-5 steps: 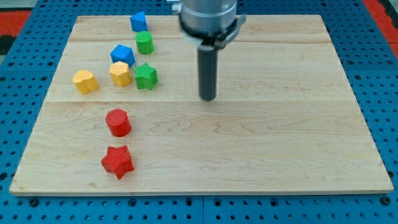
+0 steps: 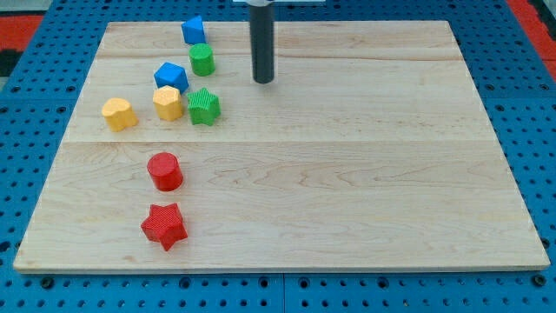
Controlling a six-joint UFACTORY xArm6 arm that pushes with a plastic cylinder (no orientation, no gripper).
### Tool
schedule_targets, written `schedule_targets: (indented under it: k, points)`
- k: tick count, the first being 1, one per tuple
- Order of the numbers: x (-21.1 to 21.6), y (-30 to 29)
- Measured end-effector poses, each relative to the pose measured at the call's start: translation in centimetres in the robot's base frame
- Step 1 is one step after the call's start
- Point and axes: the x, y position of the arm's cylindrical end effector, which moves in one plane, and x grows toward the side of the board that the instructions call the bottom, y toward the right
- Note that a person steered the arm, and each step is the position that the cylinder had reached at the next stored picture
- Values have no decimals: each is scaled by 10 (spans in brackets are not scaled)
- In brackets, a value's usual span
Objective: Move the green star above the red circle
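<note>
1. The red circle (image 2: 164,170) sits at the view's left, below the cluster of blocks.
2. The green star (image 2: 204,106) lies up and right of it, just beside the yellow hexagon (image 2: 168,103).
3. My tip (image 2: 263,81) stands right of the star and slightly higher, well apart; a bare rod, it grips nothing. The star lies down-left from it.

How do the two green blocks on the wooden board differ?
The green star block has a notched, pointed outline, while the green cylinder block is round. The star lies nearer the view's bottom, beside the yellow hexagon block; the cylinder lies nearer the top, below a blue block. My tip touches neither. Both share one green.
</note>
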Motion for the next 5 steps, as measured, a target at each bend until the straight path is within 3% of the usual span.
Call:
schedule_targets:
  k: [5]
  points:
    - [70,-84]
